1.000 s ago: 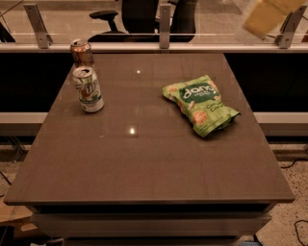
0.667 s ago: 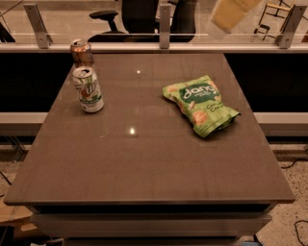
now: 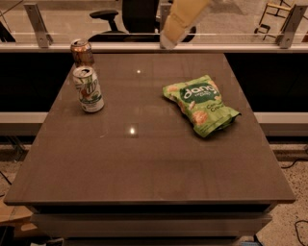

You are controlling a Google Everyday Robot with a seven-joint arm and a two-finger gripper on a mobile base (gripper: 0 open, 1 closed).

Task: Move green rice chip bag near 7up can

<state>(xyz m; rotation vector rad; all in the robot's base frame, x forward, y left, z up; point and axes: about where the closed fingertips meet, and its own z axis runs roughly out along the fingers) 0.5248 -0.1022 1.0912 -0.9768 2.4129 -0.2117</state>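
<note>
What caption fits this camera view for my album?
Gripper hangs over the far table edge; green rice chip bag lies right, 7up can stands left.

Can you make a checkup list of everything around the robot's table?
Surface: dark brown table, shiny, with two light glints.
Job's things: green rice chip bag lies flat on the right half; 7up can stands upright near the left edge, well apart from the bag.
Clutter: copper-brown can stands upright just behind the 7up can.
Hand: the hand hangs over the table's far edge, touching nothing.
Cables: what looks like a thin dark cord lies on the floor at right.
Surroundings: a rail runs behind the table, with an office chair beyond it.
</note>
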